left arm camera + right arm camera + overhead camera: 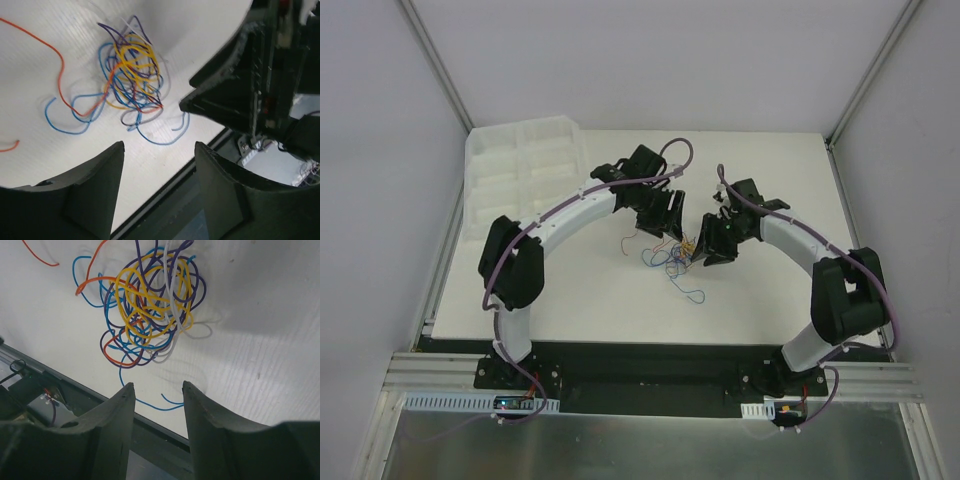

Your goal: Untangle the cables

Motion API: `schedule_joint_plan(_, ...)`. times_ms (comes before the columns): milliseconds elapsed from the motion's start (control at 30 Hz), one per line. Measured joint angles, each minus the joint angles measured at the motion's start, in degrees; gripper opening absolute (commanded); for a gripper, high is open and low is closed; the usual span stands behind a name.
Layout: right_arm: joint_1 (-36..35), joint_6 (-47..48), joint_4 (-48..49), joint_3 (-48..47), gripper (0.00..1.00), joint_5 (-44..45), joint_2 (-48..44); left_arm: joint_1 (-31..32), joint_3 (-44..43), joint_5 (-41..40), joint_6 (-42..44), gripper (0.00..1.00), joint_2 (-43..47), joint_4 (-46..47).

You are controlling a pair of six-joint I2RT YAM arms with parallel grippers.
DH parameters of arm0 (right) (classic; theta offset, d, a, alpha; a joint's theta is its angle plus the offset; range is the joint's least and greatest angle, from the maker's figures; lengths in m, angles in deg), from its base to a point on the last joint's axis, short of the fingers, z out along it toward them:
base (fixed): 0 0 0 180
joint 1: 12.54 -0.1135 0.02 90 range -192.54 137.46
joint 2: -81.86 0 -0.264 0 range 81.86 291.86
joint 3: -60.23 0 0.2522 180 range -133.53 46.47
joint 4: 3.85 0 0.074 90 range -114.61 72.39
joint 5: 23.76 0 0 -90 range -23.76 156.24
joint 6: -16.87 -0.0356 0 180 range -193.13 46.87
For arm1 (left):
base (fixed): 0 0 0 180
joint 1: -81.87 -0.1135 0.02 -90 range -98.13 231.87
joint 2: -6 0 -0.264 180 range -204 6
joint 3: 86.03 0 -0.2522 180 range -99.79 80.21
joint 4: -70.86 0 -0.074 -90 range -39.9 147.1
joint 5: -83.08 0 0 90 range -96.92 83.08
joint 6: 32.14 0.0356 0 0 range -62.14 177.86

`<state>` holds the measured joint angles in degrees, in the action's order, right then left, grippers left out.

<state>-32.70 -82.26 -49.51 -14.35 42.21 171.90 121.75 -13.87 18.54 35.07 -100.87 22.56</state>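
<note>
cables | tangled betw. L hand & R hand; both agape

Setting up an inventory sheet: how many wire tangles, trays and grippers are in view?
Tangled bundle of thin coloured wires: 1
White moulded plastic compartment tray: 1
Black two-finger grippers (left gripper, right gripper): 2
Total: 4
</note>
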Motion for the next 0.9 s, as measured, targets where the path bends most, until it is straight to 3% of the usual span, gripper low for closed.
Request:
schedule_joint_plan(267,1.55,-0.96,0.83,-0.98,0.47,-4.04,3.80,-2.01,-4.26,-0.61,7.15,0.60,-11.96,0.09)
schedule_joint_plan(533,2.75,-0.96,1.51,-2.82,0.47,-6.25,5.70,-1.99,-4.39,-0.66,11.76,0.35,-16.06,-0.46)
schedule_joint_plan(700,2.78,-1.51,1.79,-3.67,0.59,-6.91,7.17,-1.97,-5.42,-0.52,12.57,0.04,-16.79,-0.44)
schedule_joint_plan(900,2.64,-2.93,2.64,-4.94,0.59,-5.40,9.60,-1.70,-5.79,-0.52,12.79,0.00,-16.76,-0.22)
